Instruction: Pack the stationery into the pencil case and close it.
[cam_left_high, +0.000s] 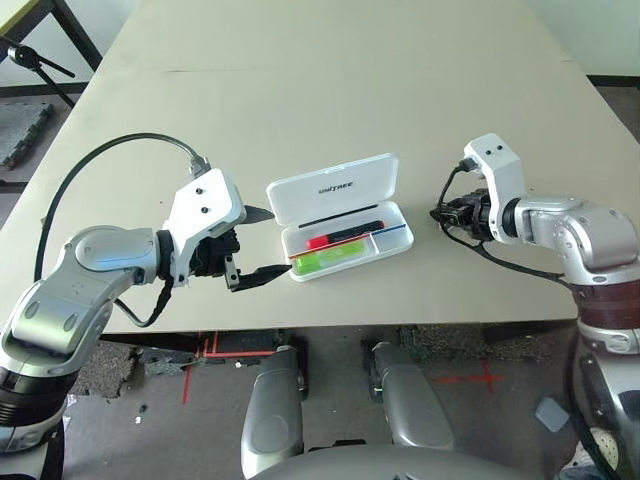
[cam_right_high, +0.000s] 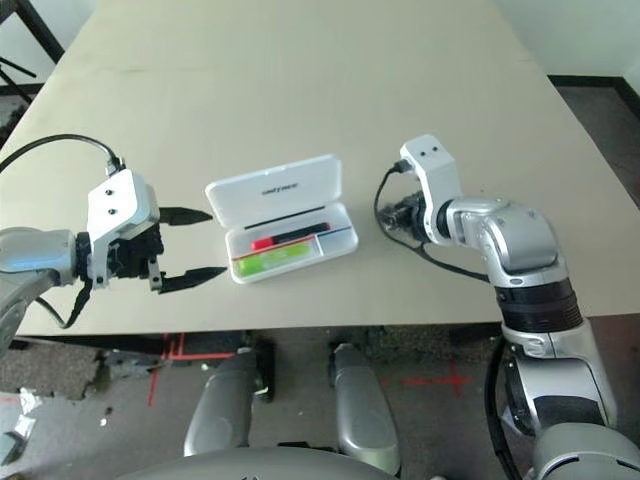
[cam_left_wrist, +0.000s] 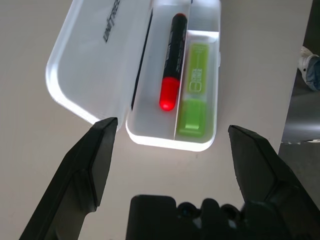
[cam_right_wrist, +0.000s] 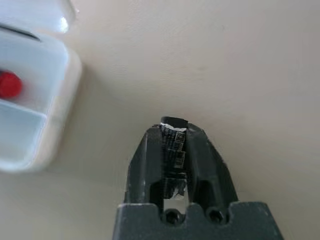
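Observation:
The white pencil case (cam_left_high: 335, 187) lies open near the table's front edge, its lid tipped back. Inside the tray lie the red-and-black marker (cam_left_high: 340, 238) and, in front of it, the lime-green highlighter (cam_left_high: 330, 260). My left gripper (cam_left_high: 272, 242) is open at the case's left end, one finger on each side of that end and a little short of it. In the left wrist view the marker (cam_left_wrist: 172, 65) and the highlighter (cam_left_wrist: 196, 90) lie side by side. To the right of the case, my right gripper (cam_right_wrist: 172, 127) is shut on a small black block with white print, just above the table.
The beige table (cam_left_high: 300, 80) stretches bare behind the case. Its front edge runs just below both grippers. A black stand (cam_left_high: 35, 60) is on the floor at the far left. Black cables loop from both wrists.

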